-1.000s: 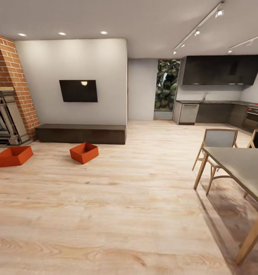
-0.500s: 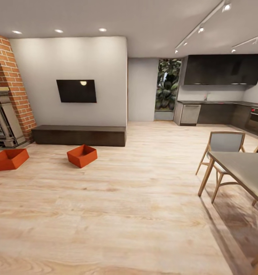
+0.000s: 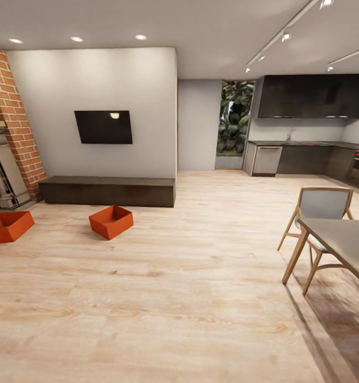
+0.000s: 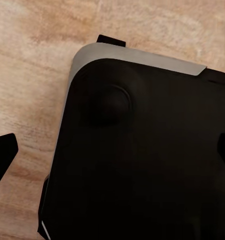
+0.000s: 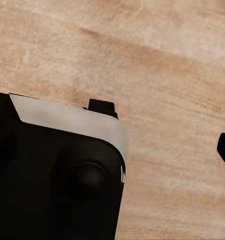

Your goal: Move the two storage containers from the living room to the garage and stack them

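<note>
Bright, even ceiling spotlights (image 3: 140,37); soft table (image 3: 349,239) shadow; wrist views slightly blurred.

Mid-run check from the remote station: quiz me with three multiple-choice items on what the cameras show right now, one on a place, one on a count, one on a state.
1. Where does the nearer storage container sit?
A. On the dark bench
B. On the wood-plank floor in front of the bench
C. On the dining table

2. How many orange-red storage containers are in the head view?
A. One
B. Two
C. Three

3. What state are the containers in?
A. Stacked one on the other
B. Held in the grippers
C. Apart on the floor, open side up

Answers:
1. B: it rests on the wood-plank floor, just ahead of the long dark bench.
2. B: one lies before the bench, the other container near the brick fireplace at the view's left edge.
3. C: bare planks separate them and both show their open insides.
</note>
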